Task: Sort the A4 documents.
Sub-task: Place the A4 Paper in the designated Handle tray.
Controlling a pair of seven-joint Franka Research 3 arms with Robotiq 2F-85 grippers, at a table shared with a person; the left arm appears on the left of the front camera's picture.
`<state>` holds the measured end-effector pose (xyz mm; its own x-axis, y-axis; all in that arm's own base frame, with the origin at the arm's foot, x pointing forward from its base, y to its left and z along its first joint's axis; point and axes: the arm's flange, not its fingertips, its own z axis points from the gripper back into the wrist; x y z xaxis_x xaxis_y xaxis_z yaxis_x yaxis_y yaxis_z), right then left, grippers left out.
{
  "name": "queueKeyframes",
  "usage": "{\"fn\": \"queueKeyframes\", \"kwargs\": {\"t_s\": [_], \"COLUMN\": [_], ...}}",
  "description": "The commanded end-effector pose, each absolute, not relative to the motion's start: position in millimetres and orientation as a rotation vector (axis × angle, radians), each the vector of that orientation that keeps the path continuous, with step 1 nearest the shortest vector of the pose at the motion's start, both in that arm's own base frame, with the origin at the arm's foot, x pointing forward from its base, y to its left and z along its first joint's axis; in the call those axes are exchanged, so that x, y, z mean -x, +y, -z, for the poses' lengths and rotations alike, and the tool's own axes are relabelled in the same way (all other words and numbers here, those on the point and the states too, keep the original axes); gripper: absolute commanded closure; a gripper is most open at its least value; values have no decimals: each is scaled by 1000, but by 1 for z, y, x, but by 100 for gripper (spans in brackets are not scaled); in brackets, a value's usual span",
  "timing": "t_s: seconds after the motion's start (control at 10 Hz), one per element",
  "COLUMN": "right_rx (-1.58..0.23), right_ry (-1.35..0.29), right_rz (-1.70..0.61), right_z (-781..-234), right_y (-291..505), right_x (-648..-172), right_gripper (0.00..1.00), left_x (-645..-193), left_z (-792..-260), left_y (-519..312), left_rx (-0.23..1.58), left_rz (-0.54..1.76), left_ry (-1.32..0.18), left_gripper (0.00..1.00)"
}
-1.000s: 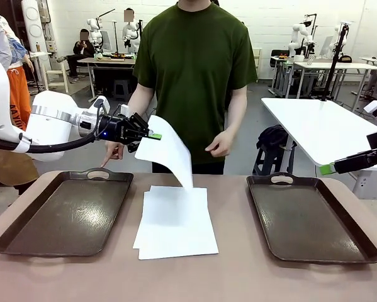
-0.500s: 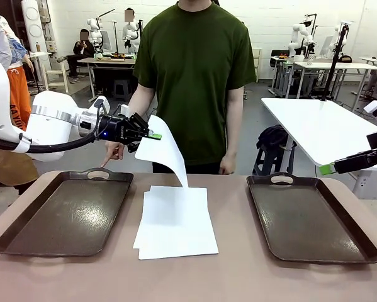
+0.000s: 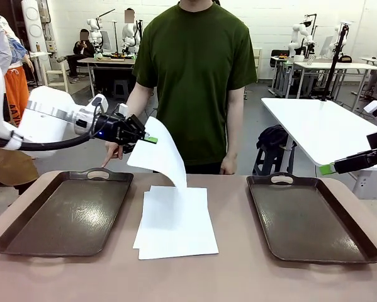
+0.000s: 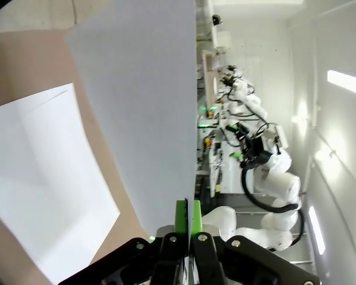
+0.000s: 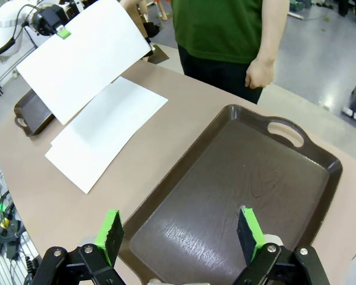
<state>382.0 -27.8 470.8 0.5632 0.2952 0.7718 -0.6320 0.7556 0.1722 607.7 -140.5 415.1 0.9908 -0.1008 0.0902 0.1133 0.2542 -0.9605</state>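
Two trays, A4 documents between

1. The front view looks from the robot's side, slightly above the table, across at the person standing at its far edge. It is wide enough to take in the left tray and the right tray.
2. The left wrist view looks along the left gripper, very close to the lifted sheet (the room beyond stands sideways).
3. The right wrist view looks steeply down past the right gripper onto the right tray.
4. All three share the stack of sheets on the tabletop; the front and right wrist views also share the lifted sheet.
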Motion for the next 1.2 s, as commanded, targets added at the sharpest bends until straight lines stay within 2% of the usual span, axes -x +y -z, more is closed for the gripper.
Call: {"fn": "queueKeyframes", "kwargs": {"t_s": [0.0,0.2,0.6,0.8,0.9,1.1], "right_rx": [-479,-479,-479,-479,-479,-479], "right_ry": [-806,-806,-806,-806,-806,-806], "right_rz": [-576,-576,-576,-576,-576,-576], "right_z": [-468,-468,-468,-468,-468,-468], "right_y": [-28,-28,-28,-28,-28,-28], "right_x": [-384,-384,-384,-384,-384,-384], "right_gripper": [0,0,0,0,0,0], "left_x": [-570,-535,-499,-498,-505,-511], "left_z": [-435,-433,-380,-353,-353,-354], "left_y": [-112,-89,-48,-23,-10,4], "left_rx": [1216,1147,1068,995,959,798], "left_rz": [178,168,59,47,37,55], "left_ry": [-11,-3,80,100,40,40], "left_gripper": [99,99,99,99,99,99]}}
